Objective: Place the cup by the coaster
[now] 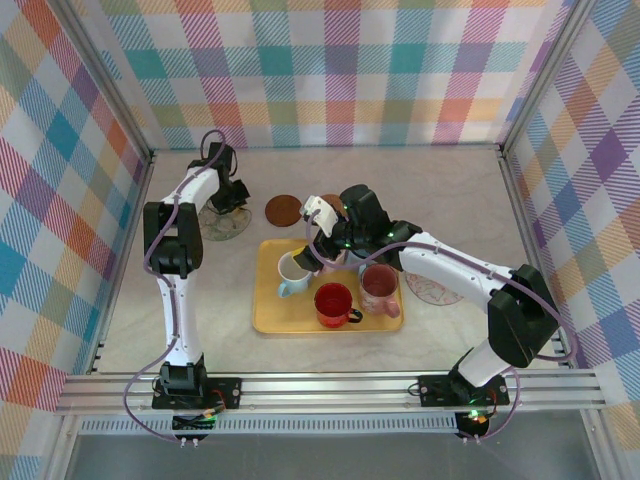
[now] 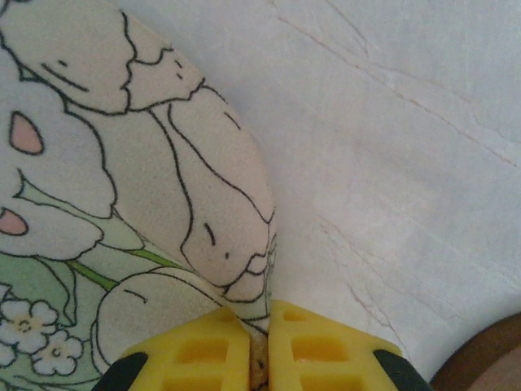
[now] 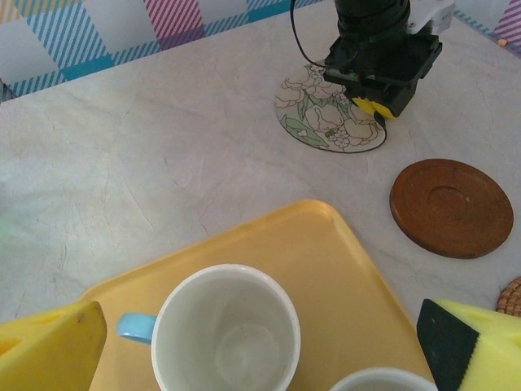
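The white cup (image 3: 225, 330) with a pale blue handle stands upright and empty on the far left part of the yellow tray (image 3: 326, 244), its handle pointing left. The right gripper (image 3: 260, 346) hovers just above it with its jaws spread wide, one yellow finger (image 3: 53, 346) to the left of the cup and the other to the right, grasping nothing. The rim of another pale cup (image 3: 383, 379) shows just right of the white one. Nearer on the same tray stand a red cup (image 1: 333, 300) and, to its right, a pink cup (image 1: 380, 288), both upright. Beyond the tray's far edge a round brown coaster (image 3: 450, 207) lies flat on the pale marbled table (image 3: 163, 163), and the edge of a woven coaster (image 3: 511, 297) lies to its right. Farther left lies a floral coaster (image 3: 313, 114) printed with outlined flowers and green leaves. The left gripper (image 2: 259, 358) is down at that coaster's rim, its yellow fingers drawn almost together with the thin edge of the floral coaster pinched between them. A second patterned coaster (image 1: 435, 292) lies on the table to the right of the tray, partly under the right arm.
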